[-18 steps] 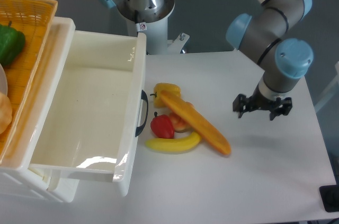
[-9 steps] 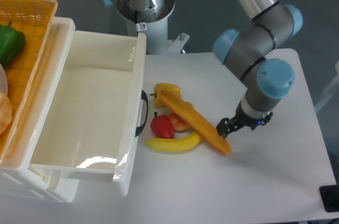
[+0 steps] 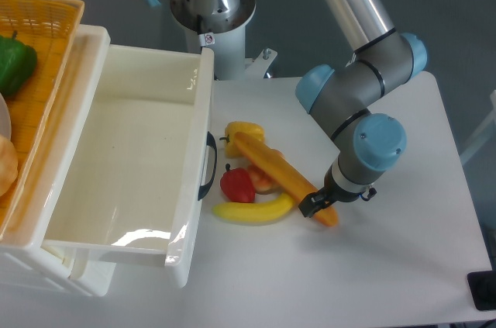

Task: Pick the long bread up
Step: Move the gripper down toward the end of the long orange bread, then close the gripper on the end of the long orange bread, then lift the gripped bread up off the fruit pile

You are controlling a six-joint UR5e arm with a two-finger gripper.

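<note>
The long bread [image 3: 275, 171] is a slim orange-golden loaf lying diagonally on the white table, from upper left to lower right. It rests over a yellow banana [image 3: 252, 210] and some red toy fruit [image 3: 238, 185]. My gripper [image 3: 325, 205] is low over the bread's lower right end. Its dark fingers [image 3: 307, 205] stand on either side of that end and appear open. The wrist hides most of the gripper, and I cannot see whether the fingers touch the loaf. The tip of the bread shows just below the gripper.
A yellow toy pepper [image 3: 244, 130] lies at the bread's upper end. A large white bin [image 3: 139, 165] with a dark handle stands to the left. An orange basket [image 3: 46, 56] holding a green pepper [image 3: 14, 64] is at the far left. The arm's base [image 3: 205, 2] stands behind.
My gripper has moved left and down from the right side of the table to the bread's lower right end. The bread and fruit have not moved.
</note>
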